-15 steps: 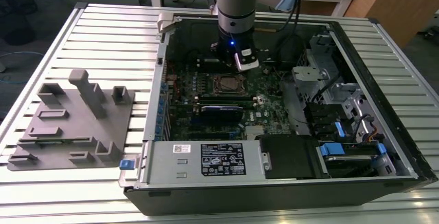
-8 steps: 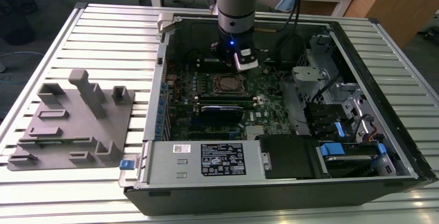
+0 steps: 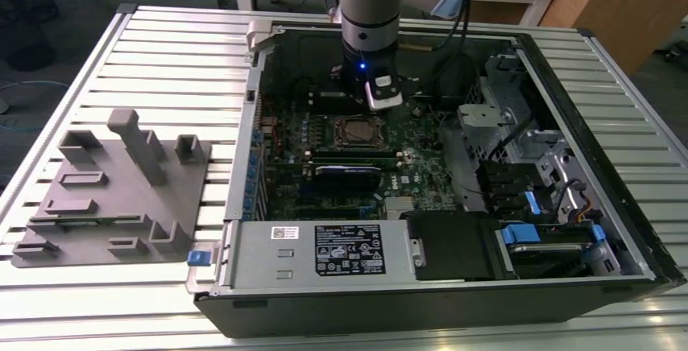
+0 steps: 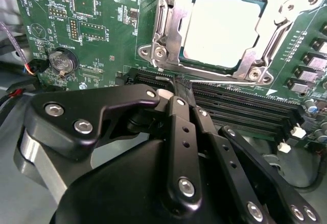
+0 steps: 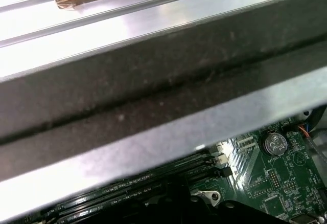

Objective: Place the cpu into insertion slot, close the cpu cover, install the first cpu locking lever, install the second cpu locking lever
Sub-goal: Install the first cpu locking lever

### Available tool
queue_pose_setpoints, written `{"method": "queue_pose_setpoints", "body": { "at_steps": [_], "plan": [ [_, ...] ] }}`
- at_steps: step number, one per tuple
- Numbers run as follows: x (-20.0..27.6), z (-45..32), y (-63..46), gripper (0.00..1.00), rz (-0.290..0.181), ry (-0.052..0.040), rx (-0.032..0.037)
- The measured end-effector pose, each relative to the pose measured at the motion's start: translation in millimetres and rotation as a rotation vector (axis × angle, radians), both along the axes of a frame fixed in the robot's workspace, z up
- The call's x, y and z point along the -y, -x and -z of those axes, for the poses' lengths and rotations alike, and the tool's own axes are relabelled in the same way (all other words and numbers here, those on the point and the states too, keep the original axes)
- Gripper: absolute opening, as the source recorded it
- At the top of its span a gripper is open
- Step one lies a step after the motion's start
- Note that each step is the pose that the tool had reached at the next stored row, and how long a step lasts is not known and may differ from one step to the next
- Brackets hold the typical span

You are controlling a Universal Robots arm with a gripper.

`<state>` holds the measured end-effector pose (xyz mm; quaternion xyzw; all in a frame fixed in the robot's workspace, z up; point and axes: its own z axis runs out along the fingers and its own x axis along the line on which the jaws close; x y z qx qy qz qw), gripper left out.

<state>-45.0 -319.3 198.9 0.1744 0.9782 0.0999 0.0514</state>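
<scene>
i see the cpu (image 4: 222, 27) seated in the insertion slot (image 3: 358, 131), with the cpu cover (image 4: 171, 29) lying flat around it. my hand (image 4: 181, 88) sits just beside the slot's edge, over the memory slots (image 4: 240, 106). its fingers are drawn together, tips at the end of a thin locking lever (image 4: 230, 82); i can't tell whether they pinch it.

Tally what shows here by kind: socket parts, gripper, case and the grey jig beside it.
cpu: 1
cover: 1
coin cell: 1
gripper: 1
case: 1
grey jig: 1
Total: 6
</scene>
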Motion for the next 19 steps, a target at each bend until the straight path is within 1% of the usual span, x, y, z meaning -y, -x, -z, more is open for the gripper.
{"method": "queue_pose_setpoints", "body": {
  "at_steps": [4, 9, 14, 16, 19],
  "plan": [
    [-0.7, 0.0, 0.0, 0.1, 0.001, -0.0001, 0.0001],
    [-2.8, 0.0, 0.0, 0.1, 0.001, -0.0001, 0.0],
    [-3.1, 0.2, 0.0, 0.1, 0.001, 0.0, 0.0],
    [-3.2, 0.6, -0.1, 0.1, 0.001, 0.0017, 0.0002],
    [-3.1, 1.1, 0.0, 0.1, 0.001, 0.0082, 0.0001]
  ]
}}
